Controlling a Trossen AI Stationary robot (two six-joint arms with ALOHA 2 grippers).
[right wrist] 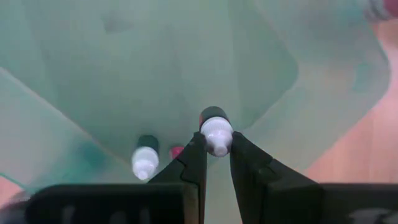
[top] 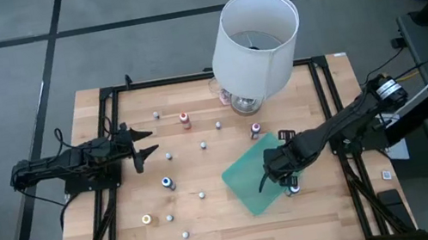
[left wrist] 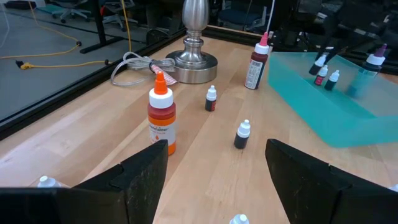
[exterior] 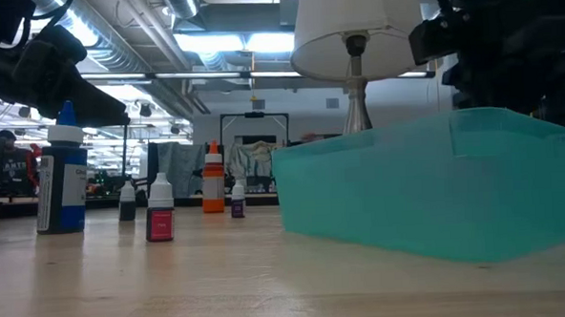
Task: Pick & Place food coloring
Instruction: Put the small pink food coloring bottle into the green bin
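The wooden table carries a white-shaded lamp at its far edge, right of centre. A translucent green container sits on the right half of the table, toward the near edge; the low view shows it has raised walls.

The left arm waits over the table's left edge, its left gripper with jaws standing apart and holding nothing.

The right arm reaches in from the right edge. The right gripper is down inside the green container, jaws clamped on a small white-capped food coloring bottle. Two further small bottles stand on the container floor just beside it.

Other food coloring bottles stand loose across the table: an orange-capped bottle near the far edge, a pink-capped one just beside the container's far corner, a blue one at centre-left, a yellow one toward the near left corner.
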